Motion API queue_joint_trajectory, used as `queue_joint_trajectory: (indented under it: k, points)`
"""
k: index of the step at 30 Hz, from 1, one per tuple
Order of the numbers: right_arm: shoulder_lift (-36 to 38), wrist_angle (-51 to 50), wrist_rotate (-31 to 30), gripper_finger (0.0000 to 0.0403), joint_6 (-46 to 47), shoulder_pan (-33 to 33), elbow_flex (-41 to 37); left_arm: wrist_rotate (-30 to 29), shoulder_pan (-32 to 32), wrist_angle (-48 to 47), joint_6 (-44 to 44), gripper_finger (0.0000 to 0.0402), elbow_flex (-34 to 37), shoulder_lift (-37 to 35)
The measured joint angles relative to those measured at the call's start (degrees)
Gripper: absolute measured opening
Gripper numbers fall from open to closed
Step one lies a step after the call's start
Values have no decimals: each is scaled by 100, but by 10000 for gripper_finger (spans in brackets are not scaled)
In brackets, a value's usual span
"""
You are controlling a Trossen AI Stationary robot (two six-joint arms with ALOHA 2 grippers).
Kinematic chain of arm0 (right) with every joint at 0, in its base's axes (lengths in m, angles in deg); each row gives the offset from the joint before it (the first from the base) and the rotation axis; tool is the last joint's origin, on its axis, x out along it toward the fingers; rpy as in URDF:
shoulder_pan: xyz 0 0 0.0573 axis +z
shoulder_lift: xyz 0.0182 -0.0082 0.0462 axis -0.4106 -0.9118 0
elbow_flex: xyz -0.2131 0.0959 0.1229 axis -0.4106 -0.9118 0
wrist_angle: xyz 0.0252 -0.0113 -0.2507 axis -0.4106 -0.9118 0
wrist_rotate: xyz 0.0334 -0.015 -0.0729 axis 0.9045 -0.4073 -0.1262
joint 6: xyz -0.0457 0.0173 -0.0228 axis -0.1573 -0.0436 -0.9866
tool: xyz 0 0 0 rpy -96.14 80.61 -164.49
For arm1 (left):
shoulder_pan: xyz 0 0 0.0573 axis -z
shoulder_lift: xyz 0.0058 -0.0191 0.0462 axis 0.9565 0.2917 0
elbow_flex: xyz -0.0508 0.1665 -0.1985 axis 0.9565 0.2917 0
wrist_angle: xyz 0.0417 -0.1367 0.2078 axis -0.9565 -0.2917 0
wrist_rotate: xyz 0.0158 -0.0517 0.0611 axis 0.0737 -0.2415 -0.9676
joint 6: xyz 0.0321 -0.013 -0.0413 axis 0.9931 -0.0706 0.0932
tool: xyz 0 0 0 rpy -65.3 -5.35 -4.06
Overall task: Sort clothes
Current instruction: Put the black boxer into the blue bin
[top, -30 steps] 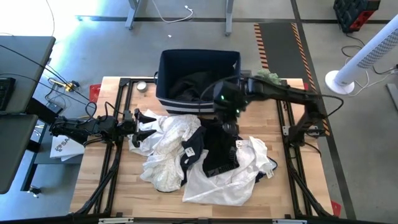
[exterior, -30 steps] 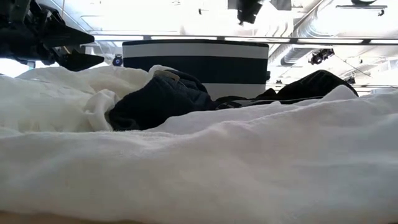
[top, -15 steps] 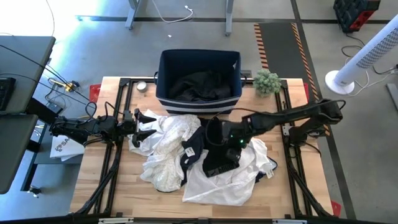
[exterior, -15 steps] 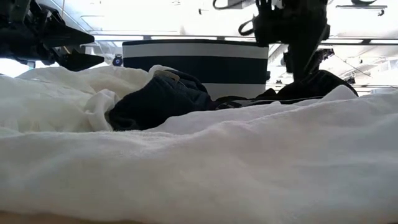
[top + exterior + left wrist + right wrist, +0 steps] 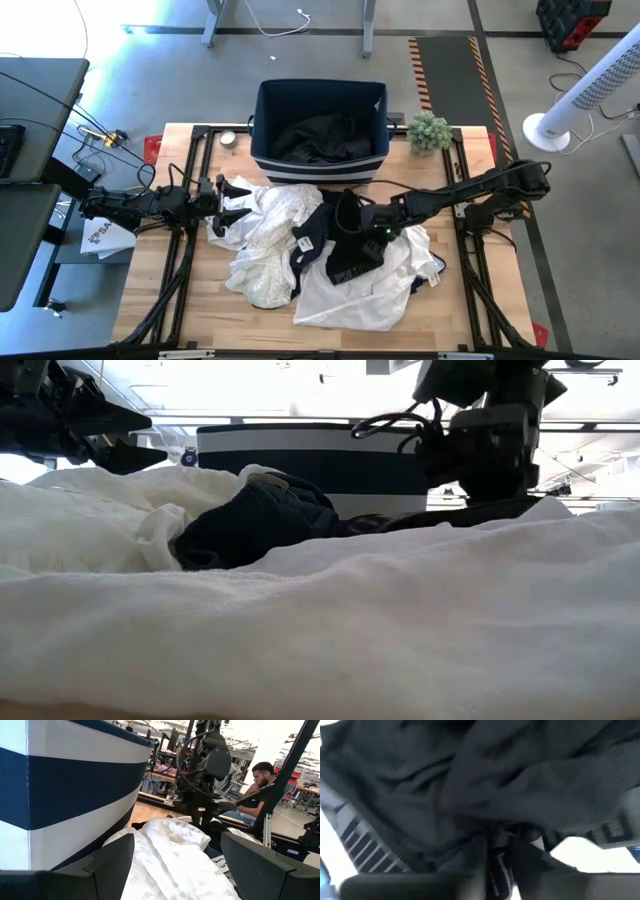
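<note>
A pile of white clothes (image 5: 270,240) and a black garment (image 5: 352,250) lies on the middle of the wooden table. The navy striped bin (image 5: 262,120) stands at the far edge with dark clothes (image 5: 320,138) inside. My right gripper (image 5: 348,212) is down on the far part of the black garment, and its fingers (image 5: 476,857) stand close together with dark cloth between them. My left gripper (image 5: 226,200) is open and empty at the pile's left edge, above the white cloth (image 5: 170,855). My right gripper comes from above, slanting from the table's right, onto the black garment's far part (image 5: 497,840). A small fold of dark cloth (image 5: 498,866) sits between its two fingers. The garment lies on the pile, not lifted. One layer or several, I cannot tell.
A small green plant (image 5: 430,130) stands at the far right corner beside the bin. A roll of tape (image 5: 228,138) lies left of the bin. A white fan (image 5: 585,95) stands off the table at the right. A person (image 5: 260,775) sits beyond the table.
My right gripper has come from above the bin toward the table's near edge and down onto the black garment in the pile. The white clothes on the table have not moved.
</note>
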Motion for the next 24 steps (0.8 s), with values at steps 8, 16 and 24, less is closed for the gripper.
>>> queue_joint_trajectory:
  k: [8, 16, 24]
  points:
    - [564, -845, 831, 6, -554, -198, 1089, 7, 0, 0, 0, 296, 0, 0]
    - [1216, -463, 1503, 4, -592, -962, 3393, 13, 0, 0, -60, 296, 0, -2]
    - [819, 2673, 680, 2, -2482, -1703, 6010, 20, 0, 0, -153, 296, 0, -1]
